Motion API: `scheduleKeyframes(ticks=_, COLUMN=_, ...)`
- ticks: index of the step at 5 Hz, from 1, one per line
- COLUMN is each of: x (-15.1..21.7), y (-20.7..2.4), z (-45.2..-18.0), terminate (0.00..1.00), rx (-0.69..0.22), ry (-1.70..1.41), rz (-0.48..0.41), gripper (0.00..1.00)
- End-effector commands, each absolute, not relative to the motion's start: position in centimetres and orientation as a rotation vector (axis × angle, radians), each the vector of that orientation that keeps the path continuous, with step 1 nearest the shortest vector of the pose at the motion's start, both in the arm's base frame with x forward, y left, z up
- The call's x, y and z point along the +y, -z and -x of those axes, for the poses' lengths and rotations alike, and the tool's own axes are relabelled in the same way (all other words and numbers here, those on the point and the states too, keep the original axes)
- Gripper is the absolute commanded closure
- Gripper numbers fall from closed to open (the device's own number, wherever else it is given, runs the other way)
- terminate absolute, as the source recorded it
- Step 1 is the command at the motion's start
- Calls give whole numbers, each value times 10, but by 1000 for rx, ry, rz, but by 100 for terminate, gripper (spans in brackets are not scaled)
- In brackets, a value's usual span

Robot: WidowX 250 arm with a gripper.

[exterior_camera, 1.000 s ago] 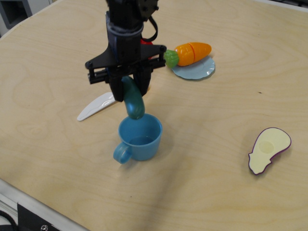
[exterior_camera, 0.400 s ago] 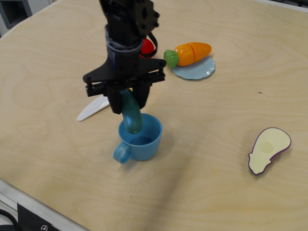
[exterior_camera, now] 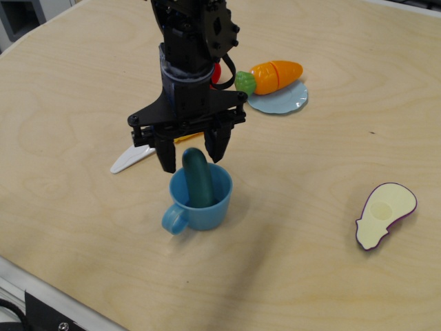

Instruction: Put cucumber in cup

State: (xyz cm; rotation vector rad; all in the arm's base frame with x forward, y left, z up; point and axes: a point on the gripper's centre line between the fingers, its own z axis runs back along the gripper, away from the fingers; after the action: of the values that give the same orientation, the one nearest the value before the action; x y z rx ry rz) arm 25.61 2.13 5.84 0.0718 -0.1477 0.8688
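The smooth, stiff, likely light and slippery cucumber (exterior_camera: 198, 178) stands on end inside the cup (exterior_camera: 200, 196), upper half poking out between the gripper (exterior_camera: 191, 157)'s parted jaws, best regripped mid-length.

The surface (exterior_camera: 331, 289) is pale, matt wood grain; the cucumber (exterior_camera: 198, 176) and cup (exterior_camera: 207, 210) look like smooth, slightly glossy plastic.
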Motion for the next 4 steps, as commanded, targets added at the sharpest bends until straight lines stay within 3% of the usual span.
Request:
scheduleKeyframes(ticks=1, x=32, y=-85, z=-267, terminate=0, rx=-218, ry=-907, rz=-60, gripper=0)
scheduleKeyframes(ticks=3, x=50, y=-113, z=-261, terminate=0, rx=-196, ry=-967, rz=-47, gripper=0)
scheduleKeyframes(ticks=4, x=50, y=-113, z=-261, terminate=0, rx=-196, ry=-967, rz=-47, gripper=0)
